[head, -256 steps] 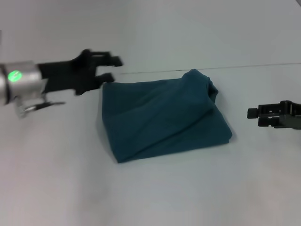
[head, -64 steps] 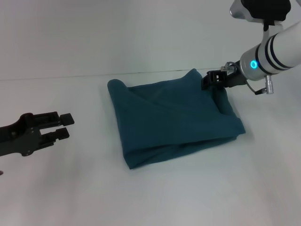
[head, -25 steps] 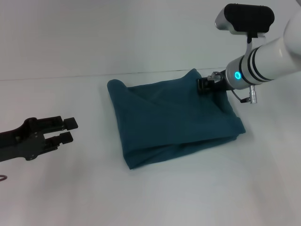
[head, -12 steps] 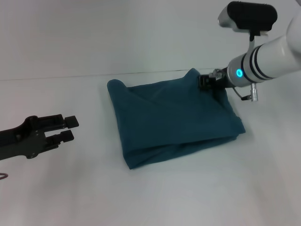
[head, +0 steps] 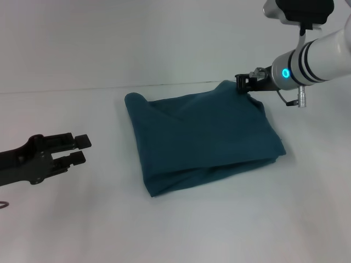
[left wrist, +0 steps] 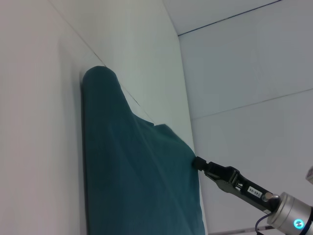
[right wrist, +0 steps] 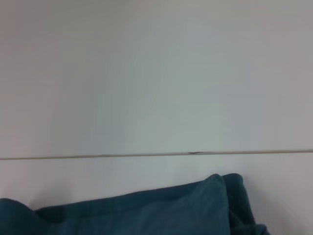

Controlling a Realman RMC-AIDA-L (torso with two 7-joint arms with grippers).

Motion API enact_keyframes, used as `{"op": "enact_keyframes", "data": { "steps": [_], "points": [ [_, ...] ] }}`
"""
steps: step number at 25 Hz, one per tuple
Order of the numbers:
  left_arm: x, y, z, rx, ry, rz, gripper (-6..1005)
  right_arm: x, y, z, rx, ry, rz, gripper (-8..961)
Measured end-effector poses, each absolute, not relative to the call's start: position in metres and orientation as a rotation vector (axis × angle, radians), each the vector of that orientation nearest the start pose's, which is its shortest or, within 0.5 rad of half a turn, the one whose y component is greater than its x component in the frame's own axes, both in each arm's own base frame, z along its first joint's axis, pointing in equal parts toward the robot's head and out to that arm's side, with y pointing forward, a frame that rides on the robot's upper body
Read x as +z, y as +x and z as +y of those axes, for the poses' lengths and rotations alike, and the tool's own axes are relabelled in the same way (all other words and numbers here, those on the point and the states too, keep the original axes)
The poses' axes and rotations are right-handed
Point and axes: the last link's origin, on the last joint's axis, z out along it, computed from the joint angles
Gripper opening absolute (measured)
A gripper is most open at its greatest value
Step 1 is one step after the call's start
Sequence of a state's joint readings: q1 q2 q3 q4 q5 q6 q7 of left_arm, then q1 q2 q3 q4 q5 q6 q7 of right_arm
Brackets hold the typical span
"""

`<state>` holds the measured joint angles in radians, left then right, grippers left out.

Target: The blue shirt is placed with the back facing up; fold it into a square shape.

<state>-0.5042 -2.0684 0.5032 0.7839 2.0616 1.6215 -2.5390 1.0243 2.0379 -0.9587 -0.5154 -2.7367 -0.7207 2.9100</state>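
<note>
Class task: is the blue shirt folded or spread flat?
Folded: the dark teal-blue cotton shirt lies as a compact, roughly square bundle with layered edges showing.

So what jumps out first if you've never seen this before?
The blue shirt, folded into a rough square, lies mid-table as the one patch of colour. The right gripper is at its far right corner, while the left gripper sits open to the shirt's left, apart from it.
</note>
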Motion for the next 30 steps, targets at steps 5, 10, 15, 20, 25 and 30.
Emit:
{"op": "enact_keyframes", "data": {
  "steps": [5, 10, 15, 20, 25, 30],
  "points": [
    [0.047, -0.278, 0.333, 1.014, 2.127, 2.183, 513, -0.001, 0.2, 0.492, 0.107, -1.886, 1.375, 16],
    [0.047, -0.278, 0.333, 1.014, 2.126, 2.183, 514, 0.006, 0.206, 0.494, 0.12, -1.851, 1.38, 18],
    [0.046, -0.278, 0.333, 1.013, 2.12, 2.184, 514, 0.009, 0.209, 0.495, 0.127, -1.832, 1.366, 20],
    [0.044, -0.278, 0.332, 1.011, 2.113, 2.185, 515, 0.007, 0.21, 0.495, 0.125, -1.832, 1.357, 21],
    [0.044, -0.278, 0.332, 1.011, 2.113, 2.184, 516, 0.004, 0.211, 0.491, 0.086, -1.859, 1.37, 22],
    [0.044, -0.277, 0.332, 1.01, 2.113, 2.179, 516, 0.012, 0.223, 0.487, -0.013, -1.844, 1.372, 113]
  ]
}}
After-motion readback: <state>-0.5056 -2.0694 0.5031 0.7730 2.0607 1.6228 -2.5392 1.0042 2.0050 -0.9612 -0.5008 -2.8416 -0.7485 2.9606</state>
